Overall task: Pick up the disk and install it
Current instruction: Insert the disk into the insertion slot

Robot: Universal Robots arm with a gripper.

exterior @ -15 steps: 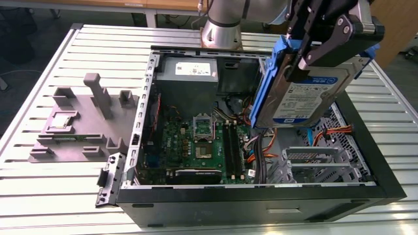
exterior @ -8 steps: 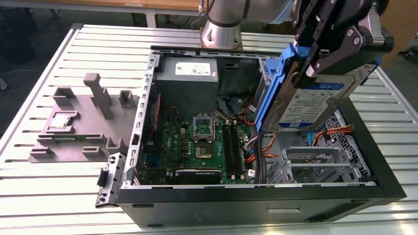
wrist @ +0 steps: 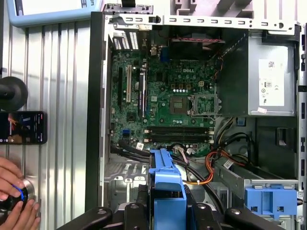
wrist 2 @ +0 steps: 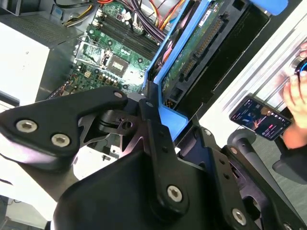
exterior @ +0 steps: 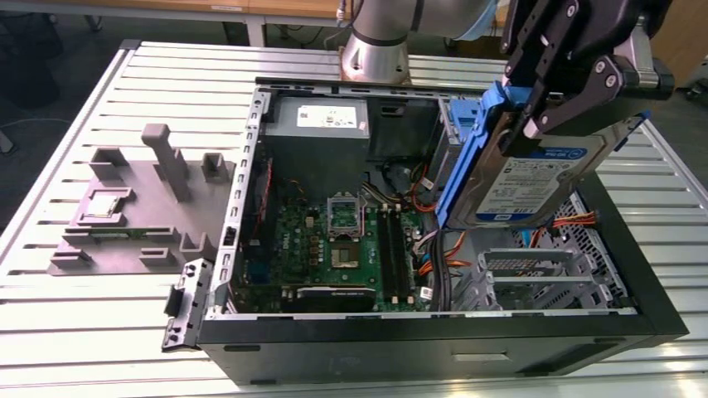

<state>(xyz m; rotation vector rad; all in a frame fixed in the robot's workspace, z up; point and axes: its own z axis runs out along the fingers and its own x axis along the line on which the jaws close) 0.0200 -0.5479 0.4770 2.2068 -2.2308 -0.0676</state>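
Note:
The disk (exterior: 529, 181), a silver-grey drive with a white-and-blue label in a bright blue carrier, hangs tilted on edge above the open computer case (exterior: 443, 344), over its drive-bay side at the exterior view's right. My gripper (exterior: 550, 116) is shut on the disk's upper end, black fingers clamping the carrier. In the second wrist view the disk's green circuit-board underside (wrist 2: 194, 45) and blue carrier frame (wrist 2: 169, 120) run out from between the fingers. In the first wrist view the blue carrier (wrist: 166, 189) sticks out above the case floor.
Inside the case lie the motherboard (exterior: 332, 240), a grey power supply box (wrist: 268, 81) with a white sticker, loose cables (wrist: 206, 170), a metal drive cage (exterior: 531, 274) and a bare blue bracket (wrist: 270, 201). A grey fixture (exterior: 138, 207) sits on the slatted table. A phone (wrist: 21, 127) and a person's hand (wrist: 14, 191) are beside the case.

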